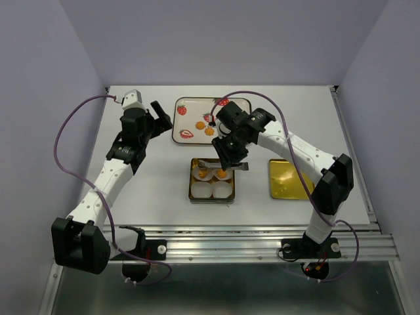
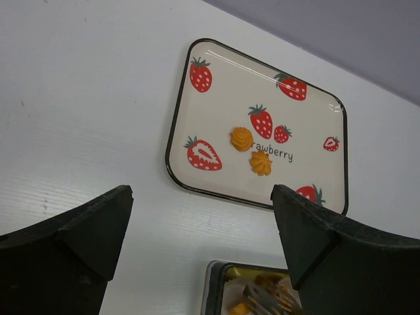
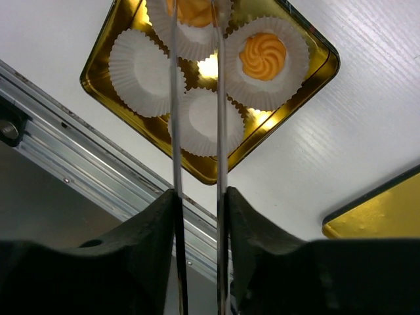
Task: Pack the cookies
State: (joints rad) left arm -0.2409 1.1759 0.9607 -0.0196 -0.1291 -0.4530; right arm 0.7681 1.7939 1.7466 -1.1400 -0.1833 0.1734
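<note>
Two cookies (image 1: 199, 125) (image 1: 209, 131) lie on the strawberry plate (image 1: 197, 110); they also show in the left wrist view (image 2: 241, 138) (image 2: 260, 163). The gold tin (image 1: 191, 190) holds white paper cups. One cookie (image 3: 262, 56) sits in a cup. Another cookie (image 3: 191, 10) sits over the neighbouring cup, between the tips of metal tongs (image 3: 174, 98). My right gripper (image 3: 197, 197) is partly open around the tongs and hangs above the tin (image 3: 210, 176). My left gripper (image 2: 202, 197) is open and empty, hovering left of the plate (image 2: 223, 92).
The tin's gold lid (image 1: 289, 178) lies flat to the right of the tin and shows in the right wrist view (image 3: 380, 220). A metal rail (image 1: 262, 233) runs along the table's near edge. Two of the tin's cups (image 3: 138, 65) are empty.
</note>
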